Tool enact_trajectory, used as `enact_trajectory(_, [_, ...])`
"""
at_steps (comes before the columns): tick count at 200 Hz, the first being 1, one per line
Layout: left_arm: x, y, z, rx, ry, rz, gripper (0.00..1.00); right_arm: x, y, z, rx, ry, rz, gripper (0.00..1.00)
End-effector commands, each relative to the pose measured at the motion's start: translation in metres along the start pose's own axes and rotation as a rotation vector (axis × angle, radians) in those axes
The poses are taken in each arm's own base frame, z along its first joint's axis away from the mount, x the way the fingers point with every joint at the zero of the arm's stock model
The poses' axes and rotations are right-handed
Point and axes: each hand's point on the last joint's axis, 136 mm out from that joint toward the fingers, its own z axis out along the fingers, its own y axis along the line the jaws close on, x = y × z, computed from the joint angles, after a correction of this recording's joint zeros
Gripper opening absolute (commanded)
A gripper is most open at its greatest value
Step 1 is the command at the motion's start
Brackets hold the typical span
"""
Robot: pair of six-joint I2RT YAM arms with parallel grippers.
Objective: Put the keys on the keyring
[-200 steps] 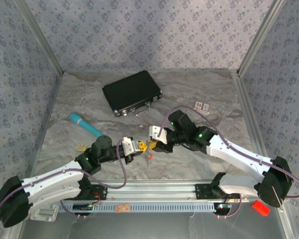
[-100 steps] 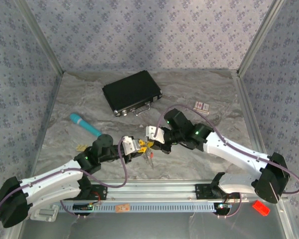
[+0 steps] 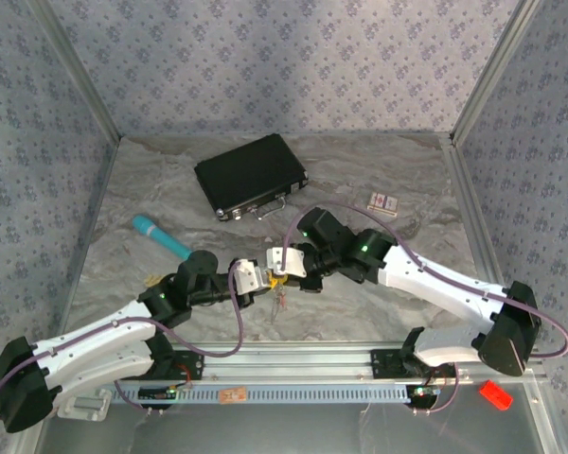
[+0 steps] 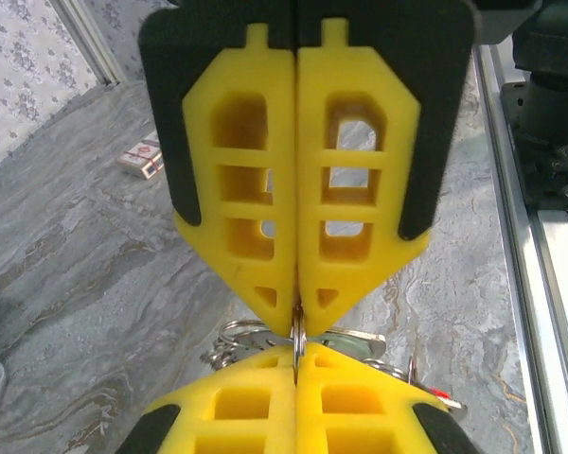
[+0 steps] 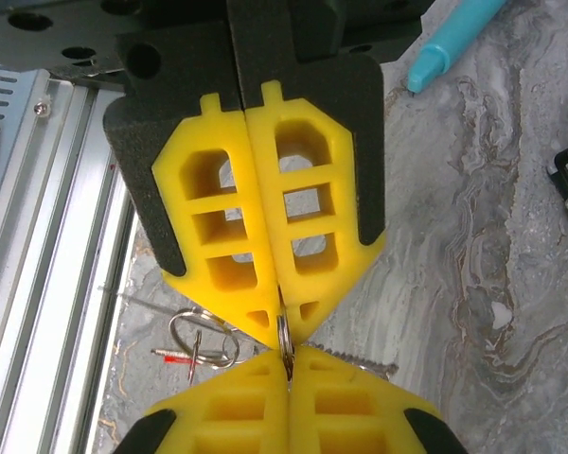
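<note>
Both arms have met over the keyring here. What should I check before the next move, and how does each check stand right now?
1. Left gripper clamped on the keyring: ok, fingers shut on its edge.
2. Right gripper clamped on the same ring: ok, tip to tip with the left.
3. Ring's split opened for threading: cannot tell, it is seen edge-on.
4. Keys near the tips: ok; whether any are already threaded, cannot tell.
5. A gripper free to take a key: not ok, both hold the ring.
6. Black case and teal pen apart from the arms: ok.
</note>
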Motion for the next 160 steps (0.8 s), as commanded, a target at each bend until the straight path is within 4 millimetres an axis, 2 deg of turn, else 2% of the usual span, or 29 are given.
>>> enact_trajectory(1, [-0.018, 0.002, -0.004, -0.008, -0.062, 0.023, 0.0, -0.011, -0.001, -0.012, 0.012, -0.096, 0.02, 0.23])
enact_trajectory(14, [-0.023, 0.002, -0.005, -0.015, -0.109, 0.016, 0.0, -0.012, -0.004, -0.016, 0.021, -0.172, 0.069, 0.29])
enact_trajectory(31, [-0.028, 0.004, -0.006, -0.025, -0.165, -0.007, 0.0, -0.01, -0.006, -0.015, 0.021, -0.221, 0.114, 0.32])
enact_trajectory(74, [-0.031, 0.006, -0.007, -0.023, -0.226, -0.052, 0.0, -0.002, -0.006, -0.007, 0.015, -0.255, 0.165, 0.33])
enact_trajectory(160, [-0.032, 0.005, -0.007, -0.012, -0.241, -0.071, 0.0, -0.003, -0.008, -0.002, -0.007, -0.291, 0.18, 0.2])
